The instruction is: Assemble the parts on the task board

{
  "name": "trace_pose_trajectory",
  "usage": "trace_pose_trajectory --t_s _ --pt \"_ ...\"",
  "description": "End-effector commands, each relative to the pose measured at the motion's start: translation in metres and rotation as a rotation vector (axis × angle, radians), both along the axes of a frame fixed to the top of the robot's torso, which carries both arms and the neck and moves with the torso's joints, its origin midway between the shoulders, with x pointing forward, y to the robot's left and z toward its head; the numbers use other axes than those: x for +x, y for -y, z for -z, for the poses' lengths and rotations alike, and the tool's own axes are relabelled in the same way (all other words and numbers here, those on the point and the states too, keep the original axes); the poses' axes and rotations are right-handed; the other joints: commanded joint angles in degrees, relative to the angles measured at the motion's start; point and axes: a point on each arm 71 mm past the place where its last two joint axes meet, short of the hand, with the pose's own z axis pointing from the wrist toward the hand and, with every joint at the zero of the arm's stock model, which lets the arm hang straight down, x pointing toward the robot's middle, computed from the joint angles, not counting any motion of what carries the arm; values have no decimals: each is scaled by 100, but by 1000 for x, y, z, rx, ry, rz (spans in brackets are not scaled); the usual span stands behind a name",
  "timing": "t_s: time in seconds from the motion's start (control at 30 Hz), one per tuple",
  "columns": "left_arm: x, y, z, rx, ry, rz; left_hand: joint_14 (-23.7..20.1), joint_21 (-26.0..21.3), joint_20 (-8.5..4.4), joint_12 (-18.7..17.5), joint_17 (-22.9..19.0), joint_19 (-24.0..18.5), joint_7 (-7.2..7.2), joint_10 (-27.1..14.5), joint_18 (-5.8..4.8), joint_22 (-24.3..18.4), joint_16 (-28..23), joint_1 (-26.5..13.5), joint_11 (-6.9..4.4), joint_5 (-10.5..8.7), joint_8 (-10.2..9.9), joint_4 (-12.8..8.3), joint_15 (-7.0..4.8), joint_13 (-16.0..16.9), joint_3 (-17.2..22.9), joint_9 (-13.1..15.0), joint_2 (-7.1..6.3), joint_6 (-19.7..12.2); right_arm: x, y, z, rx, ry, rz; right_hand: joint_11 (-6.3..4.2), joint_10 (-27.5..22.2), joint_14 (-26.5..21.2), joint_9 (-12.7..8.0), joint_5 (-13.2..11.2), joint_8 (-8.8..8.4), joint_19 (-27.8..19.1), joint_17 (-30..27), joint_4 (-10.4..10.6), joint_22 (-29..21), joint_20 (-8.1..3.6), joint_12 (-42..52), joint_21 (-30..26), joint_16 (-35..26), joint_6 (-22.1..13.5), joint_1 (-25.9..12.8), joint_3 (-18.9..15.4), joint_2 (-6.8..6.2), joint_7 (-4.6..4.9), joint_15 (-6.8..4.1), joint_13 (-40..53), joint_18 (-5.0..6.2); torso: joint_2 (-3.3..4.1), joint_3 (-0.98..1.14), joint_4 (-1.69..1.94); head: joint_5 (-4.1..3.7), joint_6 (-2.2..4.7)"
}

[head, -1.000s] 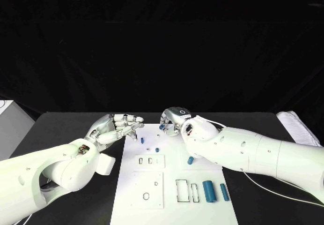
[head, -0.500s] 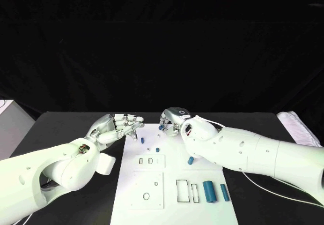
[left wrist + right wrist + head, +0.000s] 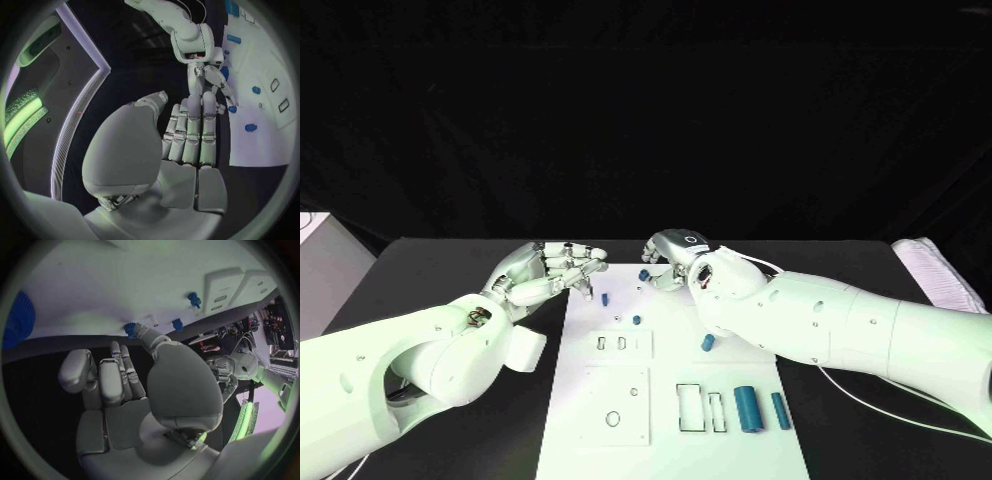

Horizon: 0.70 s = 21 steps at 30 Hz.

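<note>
The white task board [image 3: 625, 395] lies in the middle of the black table. My right hand [image 3: 678, 255] hovers over the board's far end, thumb and fingers apart, a small blue part [image 3: 645, 272] at the thumb tip. My left hand [image 3: 553, 272] is at the board's far left corner, fingers stretched side by side and holding nothing [image 3: 190, 132]. Its fingertips are close to an upright blue peg [image 3: 606, 298]. A small blue part [image 3: 636, 320] and another blue piece [image 3: 708, 342] sit mid-board.
Two blue cylinders [image 3: 747, 408] [image 3: 779, 410] lie at the board's near right, beside two empty rectangular slots [image 3: 689, 407]. A white block [image 3: 932, 265] lies at the table's right edge. Both forearms flank the board.
</note>
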Motion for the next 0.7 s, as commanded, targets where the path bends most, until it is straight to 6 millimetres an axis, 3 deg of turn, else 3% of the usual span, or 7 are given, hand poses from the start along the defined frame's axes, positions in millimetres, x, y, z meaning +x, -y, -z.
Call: trace_pose_trajectory --t_s 0.03,0.33,0.47,0.6,0.63,0.67,0.7 --pt "0 1 -2 -4 7 16 -53 11 9 -37 -1 -33 -8 -25 72 6 34 15 3 -25 24 -8 2 10 28 6 6 -31 -3 3 -2 13 16 -15 -12 -61 -30 -13 41 -49 -46 -56 52 -65 -5 40 -73 -34 -47 141 -211 23 -18 8 -5 79 -7 5 -4 -2 11" --pt "0 -4 -1 -1 8 9 -56 26 10 -36 -4 -44 -8 -25 72 17 38 14 3 -26 25 -9 3 11 33 9 3 -32 -20 50 -15 100 6 15 -73 255 35 -5 39 -53 89 67 141 124 -47 293 43 54 61 298 -302 82 -57 -39 58 41 -48 16 -88 -6 32" --pt "1 -6 -1 0 8 3 -56 26 10 -36 -4 -44 -8 -25 72 17 38 14 3 -26 25 -9 3 11 33 9 3 -32 -26 82 -23 155 -67 58 -199 1078 202 -12 32 -88 478 691 219 1007 -128 683 727 411 96 236 -71 -25 -86 -137 247 -136 -74 22 -126 -31 27" --pt "2 -8 -1 2 9 -3 -56 26 10 -36 -4 -44 -8 -25 72 17 38 14 3 -26 25 -9 3 11 33 9 3 -32 -27 111 -23 190 -153 113 -372 2023 271 -26 88 -211 850 1045 322 1989 -262 1585 1478 624 -111 207 -755 -225 -195 -281 947 -336 -90 32 -172 -22 21" --pt "2 -9 -1 2 9 -3 -56 26 10 -36 -4 -44 -8 -25 72 17 38 14 3 -26 25 -9 3 11 33 9 3 -32 -27 119 -23 197 -176 130 -338 2403 388 48 107 -120 1016 1665 410 2441 -330 5092 1816 932 -149 400 -1406 -98 -277 -269 4622 -431 -93 32 -178 -21 22" --pt "2 -9 -1 3 9 -4 -56 26 10 -36 -4 -44 -8 -25 72 17 38 14 3 -26 25 -9 3 11 33 9 3 -32 -26 126 -22 203 -197 146 -330 2088 417 159 31 50 1073 2005 914 2620 -162 6861 1946 1093 -245 391 -1968 149 -126 -217 6542 -476 -93 35 -182 -20 21" --pt "3 -9 -1 3 9 -4 -56 26 10 -36 -4 -44 -8 -25 72 17 38 14 3 -26 25 -9 3 11 33 9 3 -32 -25 132 -22 208 -212 159 -247 2541 483 190 130 113 1148 2328 933 2784 -194 7724 2063 1219 -302 698 -1983 102 -125 -168 7531 -508 -94 39 -188 -15 17"
